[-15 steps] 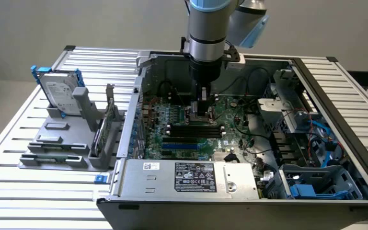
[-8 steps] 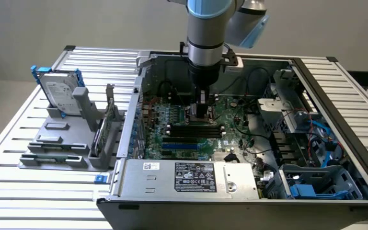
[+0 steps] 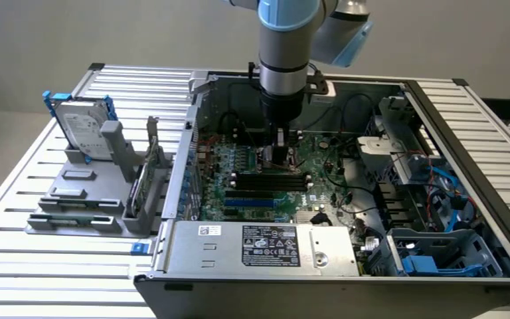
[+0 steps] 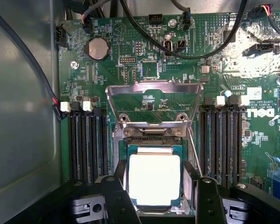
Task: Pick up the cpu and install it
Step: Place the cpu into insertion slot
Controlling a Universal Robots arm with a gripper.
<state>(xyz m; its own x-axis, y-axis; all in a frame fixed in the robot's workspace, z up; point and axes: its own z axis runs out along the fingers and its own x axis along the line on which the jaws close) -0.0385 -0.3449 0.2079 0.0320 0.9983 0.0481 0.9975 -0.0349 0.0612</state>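
Observation:
The cpu [image 4: 154, 179], a small square chip with a pale silver top and a green rim, sits between my gripper's [image 4: 155, 200] two dark fingers [image 4: 116, 198], which close against its opposite edges. It hovers right over the dark socket [image 4: 154, 139] on the green motherboard [image 4: 144, 60], and I cannot tell whether it touches the socket. The socket's metal frame [image 4: 154, 91] stands flipped open behind it. In the exterior view my gripper [image 3: 277, 158] reaches straight down into the open computer case [image 3: 193, 133], low over the motherboard [image 3: 237, 159].
Black memory slots [image 4: 88, 144] flank the socket on both sides, and black cables [image 4: 186, 51] loop across the board. The silver power supply [image 3: 264, 246] lies at the case's front. A hard drive with a blue bracket [image 3: 85, 126] stands in a grey fixture [image 3: 78, 199] at the exterior view's left.

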